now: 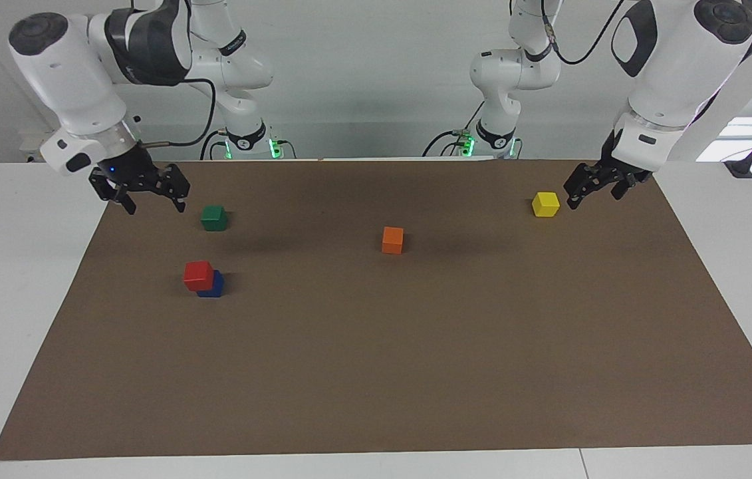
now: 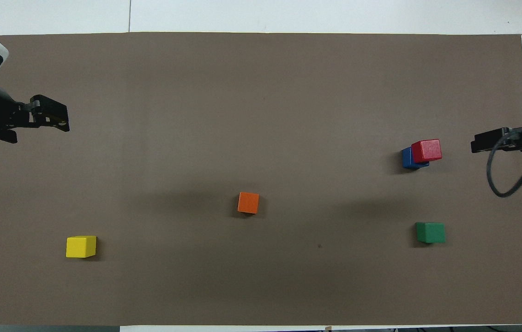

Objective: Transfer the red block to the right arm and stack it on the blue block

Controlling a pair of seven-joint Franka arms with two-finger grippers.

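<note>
1. Two end effectors are in view, one at each end of the counter [image 1: 376, 372], and neither holds anything.
2. Right end effector [image 1: 153, 203]: raised over the edge of the brown mat [image 2: 261, 92] at the right arm's end. The fingers [image 1: 179, 199] are spread apart with nothing between them. In the overhead view the right end effector [image 2: 491, 140] shows at the mat edge, beside the stacked blocks but apart from them.
3. Left end effector [image 1: 592, 193]: raised over the left arm's end of the mat, not gripping the yellow block [image 1: 546, 203]. The fingers are parted. In the overhead view the left end effector [image 2: 51, 117] sits well clear of the yellow block [image 2: 81, 246].
4. Red block [image 1: 198, 275]: rests on top of the blue block [image 1: 215, 287], toward the right arm's end of the counter. It is offset, overhanging one side, so part of the blue block [image 2: 407, 159] shows beside the red block [image 2: 427, 150].
5. Green block [image 1: 214, 217]: on the mat, nearer to the robots than the stack and apart from it.
6. Orange block [image 1: 392, 239]: near the middle of the mat, well apart from all other blocks.
</note>
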